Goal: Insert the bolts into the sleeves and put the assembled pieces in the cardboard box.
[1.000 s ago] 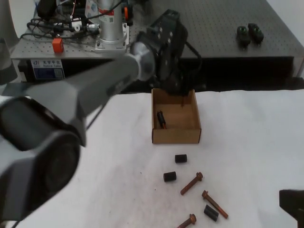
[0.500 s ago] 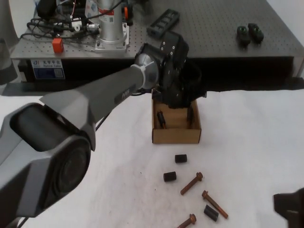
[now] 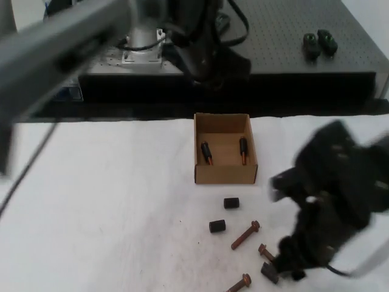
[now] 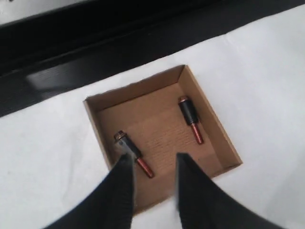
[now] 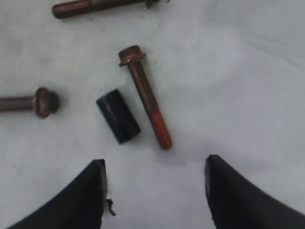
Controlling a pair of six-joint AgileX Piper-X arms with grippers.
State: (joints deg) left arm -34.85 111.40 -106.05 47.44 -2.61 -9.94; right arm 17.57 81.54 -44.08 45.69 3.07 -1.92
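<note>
The cardboard box (image 3: 225,173) stands mid-bench on white cloth and holds two assembled pieces (image 3: 206,153) (image 3: 243,150), each a copper bolt in a black sleeve. My left gripper (image 4: 153,164) hangs open and high above the box (image 4: 164,126), over those two pieces (image 4: 132,151) (image 4: 189,114). My right gripper (image 5: 155,167) is open low over a loose black sleeve (image 5: 118,116) and a bolt (image 5: 145,95) lying side by side. The high view places that gripper (image 3: 285,260) at the front right, beside the sleeve (image 3: 269,272).
Two more loose sleeves (image 3: 231,203) (image 3: 217,226) and two bolts (image 3: 245,235) (image 3: 239,283) lie in front of the box. Other bolts (image 5: 40,101) (image 5: 95,5) lie near the right gripper. A raised black breadboard (image 3: 292,24) with cables and fixtures runs behind the cloth.
The left arm left a second assembled piece in the box, then lifted up and back. The right arm swung in from the front right corner over the loose bolts.
</note>
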